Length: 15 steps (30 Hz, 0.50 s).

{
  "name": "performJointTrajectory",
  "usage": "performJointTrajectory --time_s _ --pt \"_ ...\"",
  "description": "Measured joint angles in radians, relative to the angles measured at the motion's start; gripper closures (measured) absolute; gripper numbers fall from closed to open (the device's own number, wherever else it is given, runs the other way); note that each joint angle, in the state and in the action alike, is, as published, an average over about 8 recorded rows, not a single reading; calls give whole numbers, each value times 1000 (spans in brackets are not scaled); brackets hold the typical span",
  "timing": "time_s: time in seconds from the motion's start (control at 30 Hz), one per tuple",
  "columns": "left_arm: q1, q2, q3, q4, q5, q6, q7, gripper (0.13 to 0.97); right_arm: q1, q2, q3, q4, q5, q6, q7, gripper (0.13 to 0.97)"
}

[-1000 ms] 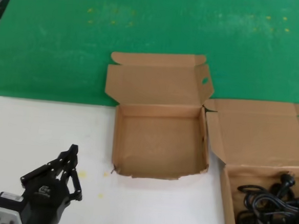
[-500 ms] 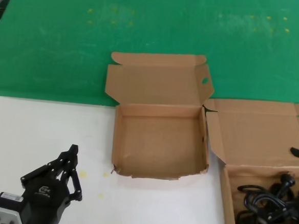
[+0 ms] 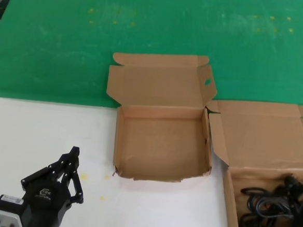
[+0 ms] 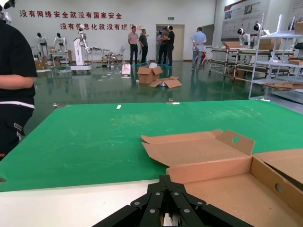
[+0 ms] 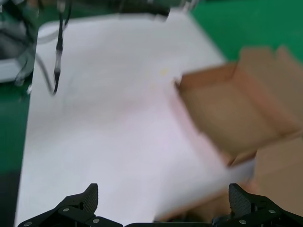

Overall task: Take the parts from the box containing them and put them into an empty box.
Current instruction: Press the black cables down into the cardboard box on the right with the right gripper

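Several tangled black cords (image 3: 269, 212) under the spread right hand (image 5: 163, 208); left hand (image 3: 69, 178) clenched.

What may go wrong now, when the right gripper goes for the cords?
1. The cords lie tangled in the wide box, so the right gripper, open, may lift several together.
2. A hanging plug could catch on the empty box wall.
3. The left gripper is parked on the white table.

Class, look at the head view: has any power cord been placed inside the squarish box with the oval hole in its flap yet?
No. The squarish box shows only bare cardboard inside, while the black power cords all lie in the wider box beside it.
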Motion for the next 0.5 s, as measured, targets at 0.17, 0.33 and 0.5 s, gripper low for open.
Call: performJointTrajectory --time_s 0.17,0.33,0.5 --pt "0 0 0 0 0 0 0 962 44 -40 0 20 -236 -122 216 129" --pt "0 0 0 0 0 0 0 962 40 -81 30 53 -456 -195 391 129" --pt "0 0 0 0 0 0 0 962 -34 -135 132 74 -623 -268 477 129"
